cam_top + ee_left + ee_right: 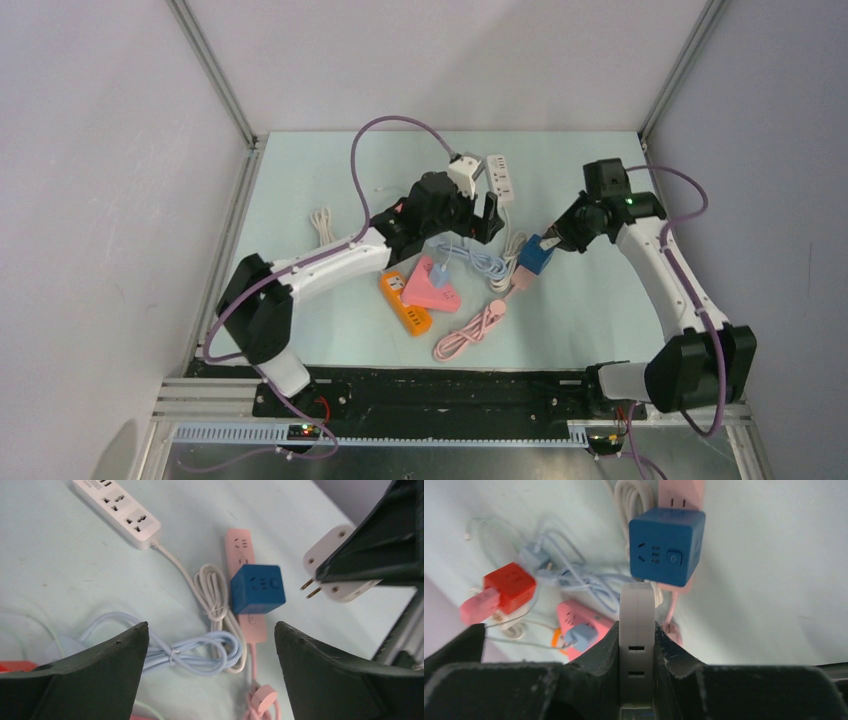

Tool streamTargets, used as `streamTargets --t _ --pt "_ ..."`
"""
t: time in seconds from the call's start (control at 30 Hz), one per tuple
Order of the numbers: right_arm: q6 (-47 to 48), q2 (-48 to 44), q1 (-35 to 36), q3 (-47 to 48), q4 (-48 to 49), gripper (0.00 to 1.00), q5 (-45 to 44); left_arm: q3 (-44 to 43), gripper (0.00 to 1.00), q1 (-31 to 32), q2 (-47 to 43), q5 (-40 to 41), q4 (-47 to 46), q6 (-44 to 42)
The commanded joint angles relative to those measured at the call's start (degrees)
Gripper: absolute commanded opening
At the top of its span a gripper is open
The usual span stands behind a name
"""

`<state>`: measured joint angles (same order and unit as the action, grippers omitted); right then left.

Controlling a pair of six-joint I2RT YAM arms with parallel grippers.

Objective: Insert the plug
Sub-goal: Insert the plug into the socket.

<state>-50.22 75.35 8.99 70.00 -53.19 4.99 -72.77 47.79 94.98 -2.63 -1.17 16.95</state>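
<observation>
My right gripper (636,625) is shut on a white plug (637,630), clamped upright between both fingers. In the left wrist view the plug (334,570) shows two metal prongs that point at the blue cube socket (257,589), a short gap away. The cube (667,545) lies on a pink power strip (239,547), a socket face toward the plug. In the top view the right gripper (553,236) hovers just right of the cube (535,256). My left gripper (211,630) is open and empty above bundled cables, and sits left of the cube in the top view (480,222).
A white power strip (500,178) lies at the back. A light blue cable bundle (200,647), a pink triangular socket (432,285), an orange strip (405,303), a red cube (510,587) and a coiled pink cable (470,335) crowd the middle.
</observation>
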Motion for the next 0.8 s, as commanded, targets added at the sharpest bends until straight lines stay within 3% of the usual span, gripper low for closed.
streamTargets --t 0.0,0.2,0.4,0.77 --pt "3.19 5.28 3.19 6.55 -3.85 0.0 -11.26 -8.71 0.91 -1.05 7.38 -10.41 0.46 8.78" --pt "2.26 13.14 5.59 15.53 -10.57 0.0 -18.75 -14.91 0.8 -2.67 16.55 -19.05 0.82 13.81" --pt "0.96 19.89 7.02 20.93 -13.49 0.0 -20.26 -18.43 0.57 -2.82 22.43 -24.8 0.82 16.1" --pt "-1.01 23.75 7.78 20.48 -14.77 0.0 -18.93 -18.09 0.44 -2.69 27.08 -29.1 -0.66 18.64"
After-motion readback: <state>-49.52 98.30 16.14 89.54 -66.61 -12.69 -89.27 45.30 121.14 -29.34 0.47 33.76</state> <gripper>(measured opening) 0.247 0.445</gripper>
